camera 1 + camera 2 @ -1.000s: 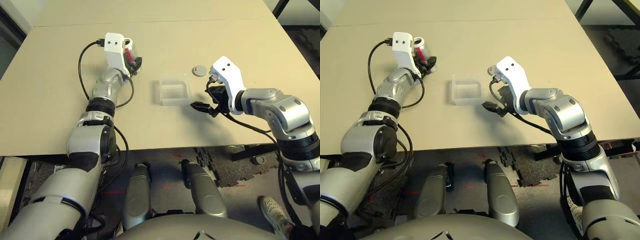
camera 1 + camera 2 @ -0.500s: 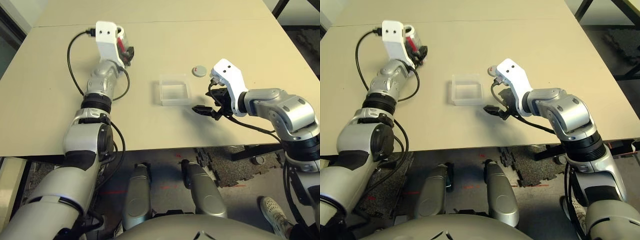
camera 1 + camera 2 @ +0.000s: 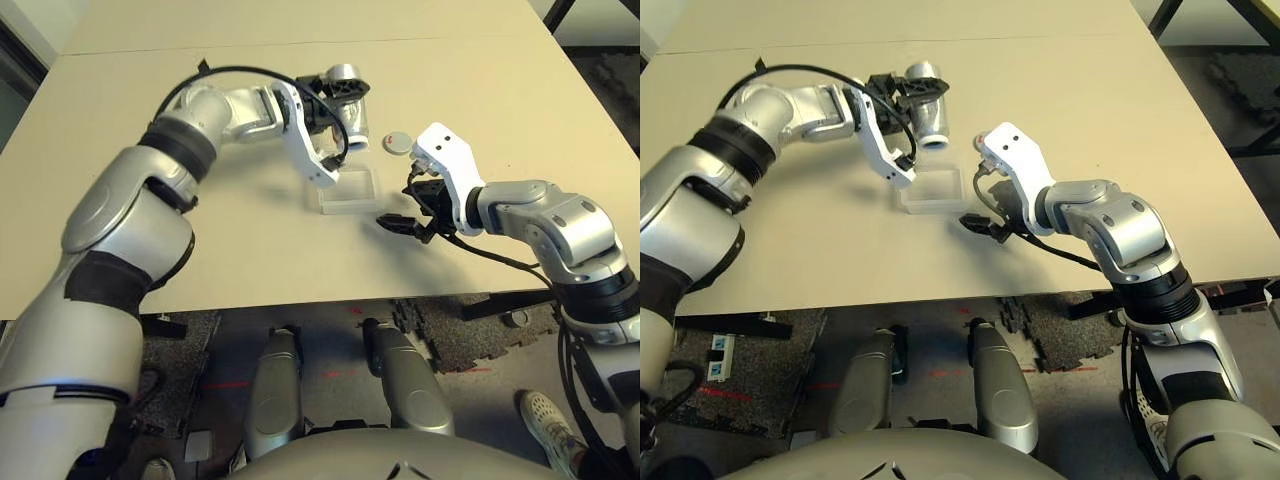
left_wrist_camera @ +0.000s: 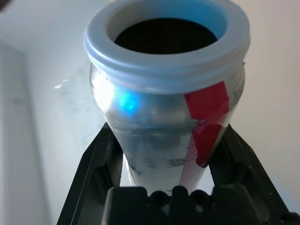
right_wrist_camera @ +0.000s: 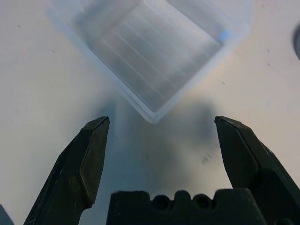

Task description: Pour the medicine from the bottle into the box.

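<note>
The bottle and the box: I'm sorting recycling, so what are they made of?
The bottle looks like shiny silver metal, going by its bright highlights, though coated plastic is possible. The box seems thin, clear or frosty plastic: its walls are see-through.

Cannot make out the inside of the bottle (image 4: 164,136) past its dark mouth in the left wrist view, nor see its lower end, hidden behind the base of the left gripper (image 4: 166,129), nor its upper rim in full, clipped by the picture's edge. Cannot see all of the box (image 5: 117,82) in the right wrist view, cut off at the top, nor more than a sliver of the cap (image 5: 297,42) at the right edge. Can see only part of the cap beside the right arm's white bracket (image 3: 1018,150) in the right eye view.
</note>
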`<state>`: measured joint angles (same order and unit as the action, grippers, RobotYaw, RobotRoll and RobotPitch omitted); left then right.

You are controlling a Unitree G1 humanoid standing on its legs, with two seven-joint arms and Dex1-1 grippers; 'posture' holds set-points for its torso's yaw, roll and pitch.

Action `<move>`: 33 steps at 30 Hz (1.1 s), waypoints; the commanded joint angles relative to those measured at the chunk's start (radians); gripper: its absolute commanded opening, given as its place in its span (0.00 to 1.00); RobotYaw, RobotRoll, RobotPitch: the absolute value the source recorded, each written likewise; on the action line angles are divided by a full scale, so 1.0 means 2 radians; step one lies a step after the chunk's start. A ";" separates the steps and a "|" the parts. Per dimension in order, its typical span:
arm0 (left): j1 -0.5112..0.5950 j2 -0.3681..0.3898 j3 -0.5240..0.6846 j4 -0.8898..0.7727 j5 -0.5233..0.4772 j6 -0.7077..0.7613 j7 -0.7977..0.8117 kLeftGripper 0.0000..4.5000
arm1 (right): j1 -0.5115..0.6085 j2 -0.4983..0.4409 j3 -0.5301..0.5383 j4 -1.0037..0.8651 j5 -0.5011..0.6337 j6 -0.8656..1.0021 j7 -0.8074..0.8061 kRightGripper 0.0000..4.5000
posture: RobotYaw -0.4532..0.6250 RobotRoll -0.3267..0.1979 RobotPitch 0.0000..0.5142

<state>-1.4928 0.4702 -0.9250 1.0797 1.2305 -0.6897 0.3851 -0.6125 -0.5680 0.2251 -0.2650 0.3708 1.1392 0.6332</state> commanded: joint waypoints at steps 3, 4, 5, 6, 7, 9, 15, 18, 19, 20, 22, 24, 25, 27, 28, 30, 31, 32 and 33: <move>-0.004 -0.018 -0.012 0.016 0.008 -0.012 0.012 0.61 | 0.004 0.000 0.003 0.003 -0.002 -0.003 -0.002 1.00 | 0.45 0.62 0.33; -0.003 -0.019 -0.012 0.016 0.008 -0.013 0.013 0.61 | 0.004 0.001 0.002 0.003 -0.002 -0.002 -0.002 1.00 | 0.45 0.62 0.34; -0.001 -0.020 -0.011 0.017 0.006 -0.014 0.012 0.61 | 0.004 0.000 0.002 0.003 -0.001 -0.002 -0.002 1.00 | 0.45 0.62 0.34; 0.001 -0.020 -0.008 0.017 0.003 -0.014 0.008 0.61 | 0.004 0.000 0.001 0.003 -0.001 -0.002 -0.002 1.00 | 0.45 0.62 0.34; 0.006 -0.021 -0.001 0.020 -0.008 -0.017 0.000 0.61 | 0.005 0.000 0.001 0.003 -0.001 -0.002 -0.002 1.00 | 0.45 0.62 0.34; 0.018 -0.025 0.029 0.033 -0.050 -0.026 -0.037 0.61 | 0.005 -0.001 0.001 0.003 -0.001 -0.002 -0.002 1.00 | 0.45 0.62 0.35; 0.087 -0.076 0.266 0.087 -0.354 0.061 -0.316 0.61 | 0.006 -0.003 -0.001 -0.001 0.002 0.003 -0.001 1.00 | 0.45 0.62 0.36; 0.116 -0.099 0.397 0.071 -0.495 0.195 -0.388 0.61 | 0.006 -0.003 -0.014 -0.004 0.013 0.012 0.003 1.00 | 0.46 0.62 0.37; 0.128 -0.102 0.425 0.057 -0.523 0.227 -0.392 0.61 | 0.006 -0.001 -0.022 -0.005 0.020 0.017 0.004 1.00 | 0.46 0.62 0.37; 0.144 -0.104 0.450 0.037 -0.549 0.259 -0.390 0.61 | 0.006 0.002 -0.035 -0.005 0.030 0.023 0.006 1.00 | 0.47 0.62 0.38; 0.179 -0.109 0.492 -0.013 -0.592 0.322 -0.379 0.61 | 0.004 0.004 -0.060 -0.001 0.046 0.035 0.008 1.00 | 0.48 0.62 0.38; 0.226 -0.115 0.526 -0.078 -0.628 0.386 -0.360 0.61 | -0.003 -0.001 -0.081 0.011 0.051 0.037 0.008 1.00 | 0.49 0.62 0.39; 0.258 -0.116 0.542 -0.117 -0.639 0.405 -0.339 0.61 | -0.011 0.008 -0.105 0.027 0.048 0.037 -0.010 1.00 | 0.49 0.62 0.39; 0.305 -0.121 0.563 -0.185 -0.653 0.441 -0.304 0.61 | -0.025 0.029 -0.143 0.053 0.043 0.033 -0.044 1.00 | 0.50 0.62 0.40; 0.330 -0.123 0.569 -0.220 -0.657 0.459 -0.290 0.61 | -0.035 0.050 -0.166 0.071 0.036 0.019 -0.073 1.00 | 0.51 0.62 0.40; 0.362 -0.126 0.575 -0.269 -0.663 0.489 -0.272 0.61 | -0.047 0.088 -0.201 0.100 0.020 -0.025 -0.127 1.00 | 0.52 0.62 0.41; 0.373 -0.127 0.576 -0.286 -0.665 0.500 -0.266 0.61 | -0.051 0.106 -0.216 0.113 0.012 -0.046 -0.151 1.00 | 0.52 0.62 0.41; 0.380 -0.127 0.577 -0.298 -0.666 0.508 -0.262 0.61 | -0.053 0.116 -0.224 0.121 0.008 -0.059 -0.165 1.00 | 0.52 0.62 0.41; 0.384 -0.127 0.578 -0.306 -0.667 0.516 -0.259 0.61 | -0.053 0.120 -0.223 0.130 -0.001 -0.077 -0.173 1.00 | 0.52 0.62 0.41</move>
<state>-0.7412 0.2178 0.2201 0.5129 -0.0859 0.3051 -0.1500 -0.7232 -0.3326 -0.1992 -0.0366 0.3928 1.0347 0.3309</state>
